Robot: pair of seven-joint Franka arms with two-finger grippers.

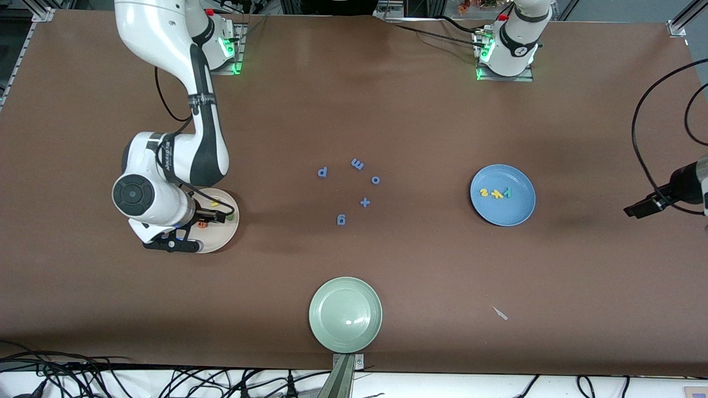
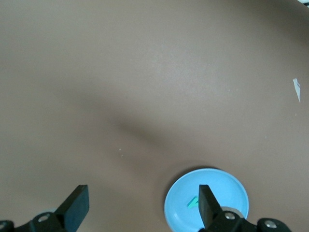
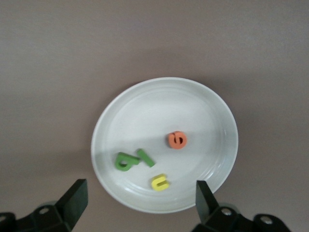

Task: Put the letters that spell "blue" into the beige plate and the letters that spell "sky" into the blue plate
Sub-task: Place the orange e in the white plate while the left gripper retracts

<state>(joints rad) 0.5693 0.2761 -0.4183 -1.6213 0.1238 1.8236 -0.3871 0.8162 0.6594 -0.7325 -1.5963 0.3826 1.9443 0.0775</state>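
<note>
Front view: the right gripper (image 1: 206, 219) hangs over the beige plate (image 1: 228, 232) at the right arm's end of the table, its wrist covering much of the plate. Bits of orange and yellow show beneath it. The left gripper (image 1: 636, 210) is moving at the left arm's edge of the table, well apart from the blue plate (image 1: 502, 194), which holds the yellow s (image 1: 483, 192), yellow k (image 1: 496, 193) and teal y (image 1: 509, 192). Mid-table lie blue letters (image 1: 357, 164) and a plus sign (image 1: 364, 202); a pale green plate (image 1: 345, 314) sits nearer the camera.

Left wrist view: fingers (image 2: 75, 207) stand wide apart, holding nothing. The blue plate lies under the gripper's far fingertip side, the teal y visible in it.

Right wrist view: fingers (image 3: 73, 201) spread wide, empty. Directly below, between them, the beige plate holds the green b (image 3: 125, 161) touching the green l (image 3: 145, 157), the yellow u (image 3: 160, 182) just beside, and the orange e (image 3: 177, 139) a little apart.
</note>
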